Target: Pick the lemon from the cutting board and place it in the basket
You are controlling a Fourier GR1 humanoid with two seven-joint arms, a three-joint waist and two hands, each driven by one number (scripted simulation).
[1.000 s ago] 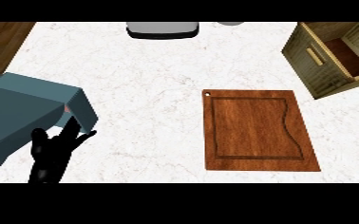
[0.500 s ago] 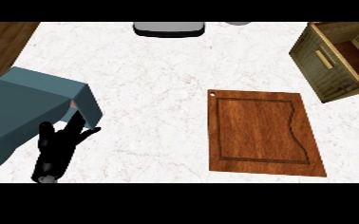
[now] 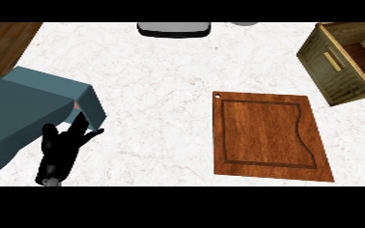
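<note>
Looking steeply down, we see a white marbled counter (image 3: 164, 82) with faint grey veining. The cutting board (image 3: 269, 134) is a reddish-brown wooden rectangle with a routed groove inside its rim, one wavy side to that groove, and a small hole at its upper left corner; its top is bare. We can't find the lemon anywhere in view. The basket (image 3: 333, 66) sits at the right edge, cut off by the frame: olive-brown slatted wood, boxy, with a pale slot handle in its wall. Left hand (image 3: 63, 147) is black, low at the left, fingers straight and apart, tips touching a matte teal box (image 3: 39, 106) with an angled front face. At the top edge sits a grey rounded object (image 3: 175, 28) with a dark base.
</note>
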